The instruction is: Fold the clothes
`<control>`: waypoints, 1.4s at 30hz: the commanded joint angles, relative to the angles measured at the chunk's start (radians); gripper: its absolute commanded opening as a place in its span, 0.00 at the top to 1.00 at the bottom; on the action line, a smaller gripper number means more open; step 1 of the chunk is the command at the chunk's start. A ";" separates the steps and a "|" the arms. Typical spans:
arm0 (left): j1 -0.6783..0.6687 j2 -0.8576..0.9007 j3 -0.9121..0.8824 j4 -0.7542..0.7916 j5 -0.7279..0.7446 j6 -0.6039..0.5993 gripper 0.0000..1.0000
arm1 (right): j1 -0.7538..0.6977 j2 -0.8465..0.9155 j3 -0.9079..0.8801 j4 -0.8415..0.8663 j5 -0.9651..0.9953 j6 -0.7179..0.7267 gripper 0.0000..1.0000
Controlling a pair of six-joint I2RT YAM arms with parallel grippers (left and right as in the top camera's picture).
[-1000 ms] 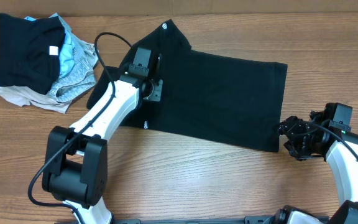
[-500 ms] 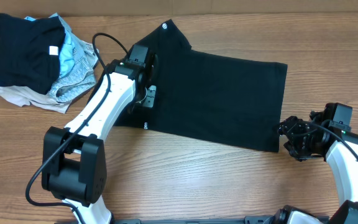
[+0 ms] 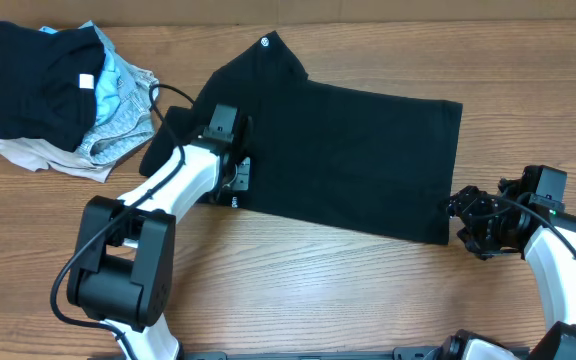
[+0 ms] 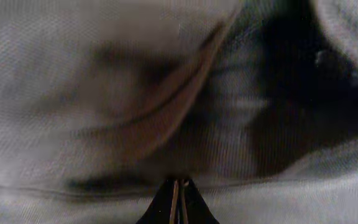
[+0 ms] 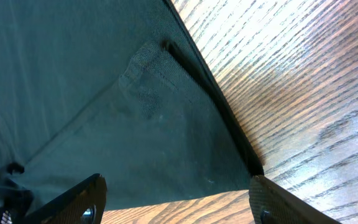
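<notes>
The black T-shirt (image 3: 358, 150) lies flat across the middle of the wooden table (image 3: 318, 290), with a sleeve and its round white mark (image 3: 264, 41) at the back. My left gripper (image 3: 240, 175) is low on the shirt's left front edge, near a small white logo (image 3: 234, 198). In the left wrist view its jaws (image 4: 179, 194) are pressed together at a seam of the fabric (image 4: 73, 93). My right gripper (image 3: 465, 222) is open beside the shirt's front right corner. In the right wrist view that corner (image 5: 166, 124) lies between the spread fingers (image 5: 176, 200).
A pile of other garments sits at the back left: a black one with a white label (image 3: 38, 85), a light-blue one (image 3: 118, 85) and a beige one (image 3: 28, 150). The left arm's cable (image 3: 158, 95) loops above the shirt's left sleeve.
My left gripper has moved from the middle of the shirt's left part toward the front edge. The right arm has not moved.
</notes>
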State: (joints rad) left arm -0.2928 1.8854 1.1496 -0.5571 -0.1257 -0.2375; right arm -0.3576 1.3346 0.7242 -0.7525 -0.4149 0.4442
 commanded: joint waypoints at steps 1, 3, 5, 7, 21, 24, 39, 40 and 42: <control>0.006 0.011 -0.041 0.100 -0.020 -0.033 0.96 | 0.005 0.001 0.021 0.003 -0.005 -0.007 0.23; 0.006 0.011 -0.048 0.201 -0.026 -0.033 0.96 | 0.005 0.001 0.021 0.003 -0.005 -0.007 0.23; 0.006 0.011 -0.048 0.301 -0.045 -0.032 0.96 | 0.005 0.001 0.021 0.004 -0.005 -0.007 0.23; 0.006 0.011 -0.040 0.413 -0.090 -0.023 0.96 | 0.005 0.001 0.021 0.008 -0.005 -0.008 0.23; 0.014 0.008 0.456 -0.348 -0.063 0.016 0.96 | 0.005 0.001 0.021 0.002 0.003 -0.053 0.23; 0.014 0.009 0.391 -0.400 -0.051 0.012 0.96 | 0.005 0.001 0.021 0.002 0.022 -0.052 0.23; 0.014 0.066 0.007 0.169 0.106 -0.007 0.96 | 0.005 0.001 0.021 0.002 0.022 -0.052 0.23; 0.014 0.082 0.007 0.195 0.112 -0.019 0.96 | 0.005 0.001 0.021 0.003 0.022 -0.052 0.23; 0.014 0.127 0.007 0.287 0.128 -0.032 0.96 | 0.005 0.001 0.021 0.006 0.022 -0.052 0.23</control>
State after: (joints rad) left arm -0.2852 1.9514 1.1656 -0.3290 -0.0383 -0.2394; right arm -0.3573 1.3354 0.7246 -0.7517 -0.4000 0.4026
